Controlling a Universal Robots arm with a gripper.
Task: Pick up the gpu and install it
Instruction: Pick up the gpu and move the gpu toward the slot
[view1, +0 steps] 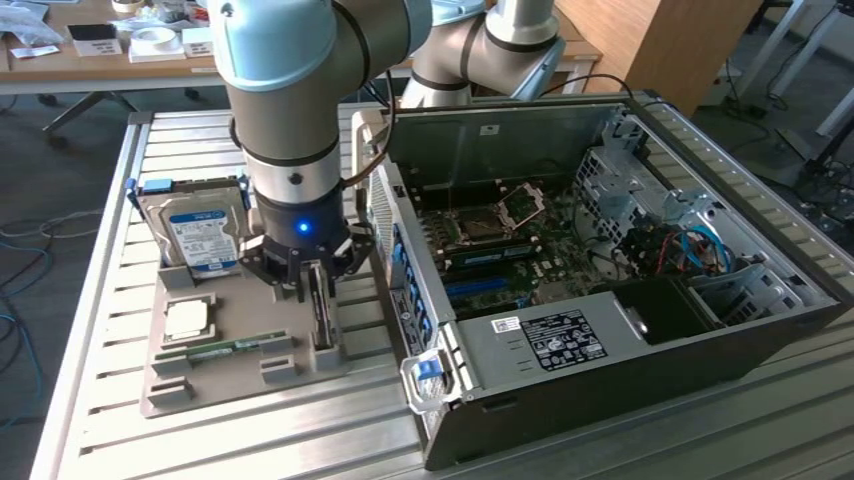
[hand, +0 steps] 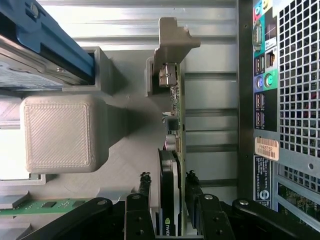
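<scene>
Gripper (hand: 168, 177) stands wide, straddling the upright gpu (hand: 175, 107) in its grey holder (hand: 125, 150), gaps either side. Computer case (hand: 245, 125) just beside; hard drive (view1: 200, 235) near.

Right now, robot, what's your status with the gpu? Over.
Gripper open, straddling gpu. Gpu on edge in grey holder, not lifted. Computer case close beside it.
</scene>
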